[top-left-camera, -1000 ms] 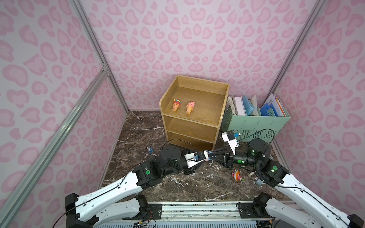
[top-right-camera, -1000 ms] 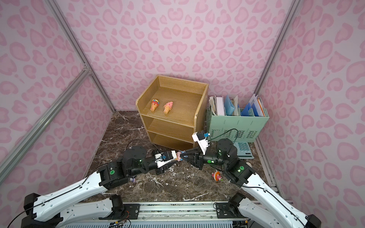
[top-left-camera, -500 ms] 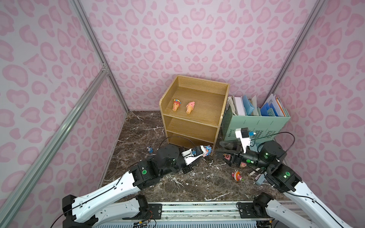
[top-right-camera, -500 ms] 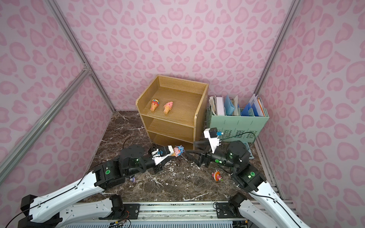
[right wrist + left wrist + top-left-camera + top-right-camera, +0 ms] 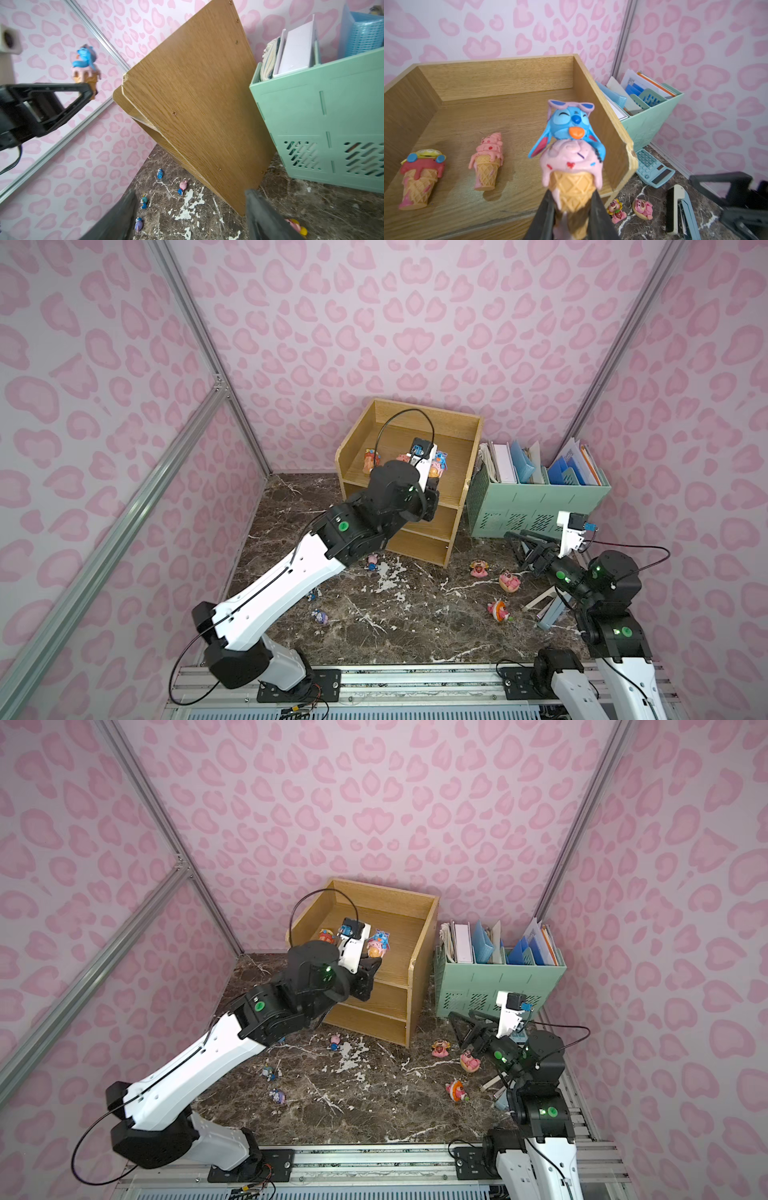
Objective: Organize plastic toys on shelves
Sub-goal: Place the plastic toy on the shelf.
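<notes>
Marbled tabletop (image 5: 374,626) nearest the arm bases carries loose pink characters (image 5: 509,581), with the right gripper (image 5: 515,551) spread wide and empty high above their level. Farther on, the left gripper (image 5: 571,199) pinches the ice-cream cone toy (image 5: 572,162) low on its waffle cone, above the top tier of the shelves (image 5: 508,76) and near a standing pink cone (image 5: 488,164). The toy looks light, rigid, glossy and probably top-heavy, so the ribbed cone seems the surest hold.
</notes>
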Motion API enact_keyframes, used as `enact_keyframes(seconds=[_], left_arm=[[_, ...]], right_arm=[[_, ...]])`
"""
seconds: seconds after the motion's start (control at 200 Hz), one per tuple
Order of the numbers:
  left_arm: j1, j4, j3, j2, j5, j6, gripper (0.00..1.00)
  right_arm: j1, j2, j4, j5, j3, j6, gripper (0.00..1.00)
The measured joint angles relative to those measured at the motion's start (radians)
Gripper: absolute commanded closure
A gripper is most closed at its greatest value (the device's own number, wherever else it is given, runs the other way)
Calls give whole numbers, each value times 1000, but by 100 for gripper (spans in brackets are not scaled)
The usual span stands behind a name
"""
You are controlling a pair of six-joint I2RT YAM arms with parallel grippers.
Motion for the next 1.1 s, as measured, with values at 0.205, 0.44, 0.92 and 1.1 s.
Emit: enact_keyframes(seconds=[0.205,0.44,0.92,1.1], left_arm=[[15,-229,300,221,-103,-91,83],[34,-400,482,360,-117,-127,82],[83,-507,510,418,9,-190,79],[85,-506,513,421,31,-198,69]], right_arm=[[-4,-12,0,-18,0,3,18],[-4,-16,0,-24,0,4,17],[-4,-24,-1,-24,-4,7,18],[-3,-26,-1,-24,-11,8,17]])
